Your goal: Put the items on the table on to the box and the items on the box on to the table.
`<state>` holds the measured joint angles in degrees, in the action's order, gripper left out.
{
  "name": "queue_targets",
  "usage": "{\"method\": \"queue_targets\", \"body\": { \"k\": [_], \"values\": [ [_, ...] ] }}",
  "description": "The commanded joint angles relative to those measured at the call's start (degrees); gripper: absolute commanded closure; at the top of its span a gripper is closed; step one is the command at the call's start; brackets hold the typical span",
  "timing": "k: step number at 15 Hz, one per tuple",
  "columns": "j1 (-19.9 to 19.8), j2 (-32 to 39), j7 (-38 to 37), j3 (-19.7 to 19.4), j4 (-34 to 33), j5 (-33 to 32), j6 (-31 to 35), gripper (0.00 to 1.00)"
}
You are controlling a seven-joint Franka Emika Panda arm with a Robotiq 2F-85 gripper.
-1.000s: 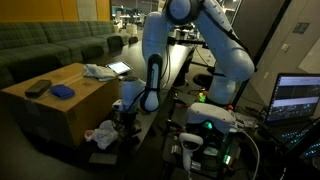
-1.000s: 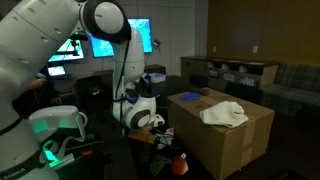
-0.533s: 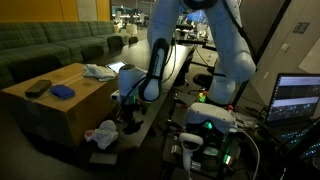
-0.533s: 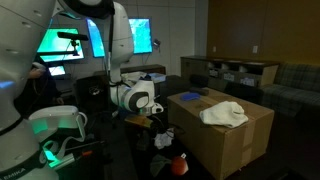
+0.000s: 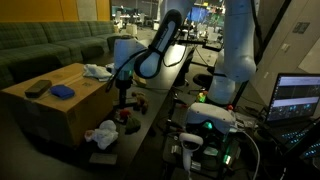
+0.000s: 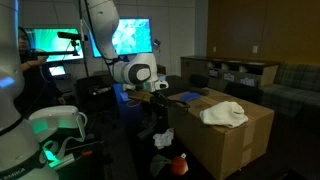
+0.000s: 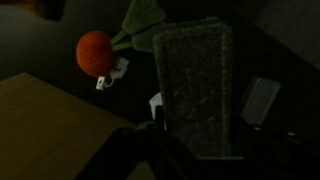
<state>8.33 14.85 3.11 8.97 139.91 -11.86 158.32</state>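
the gripper (image 5: 122, 95) hangs just beside the edge of the box (image 5: 40, 118), a bit above its top. it is too dark to tell how wide its fingers are, but they hold something. in the wrist view a grey pad (image 7: 195, 85) is held in the gripper and an orange ball (image 7: 95, 52) lies down below, next to the box corner. a white cloth (image 6: 223, 114) and a blue thing (image 5: 63, 92) sit on top of the box. i think the arm could bump the box edge because it is so close. a weak grip could also let the pad slip.

cloth (image 6: 224, 114) on box (image 6: 215, 140), flat pad (image 7: 195, 85) in gripper, ball on table (image 7: 285, 40), table just beside box
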Motion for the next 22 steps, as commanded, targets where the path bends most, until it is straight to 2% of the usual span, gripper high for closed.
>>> {"method": "queue_targets", "body": {
  "k": [1,5,10,15,22],
  "values": [
    [2.1,-7.8,-6.2,-2.4,-0.4,-1.3,-4.0,0.64],
    [1.9,-9.7,-12.4,-3.3,-5.4,-5.8,-7.5,0.64],
    [1.4,-5.4,-16.4,-4.1,-15.0,-10.5,-10.3,0.64],
    [2.7,3.5,-20.7,-6.9,-26.4,-14.9,-11.4,0.64],
    [6.0,19.5,-23.0,-12.2,-45.4,-13.1,-14.7,0.64]
  ]
}}
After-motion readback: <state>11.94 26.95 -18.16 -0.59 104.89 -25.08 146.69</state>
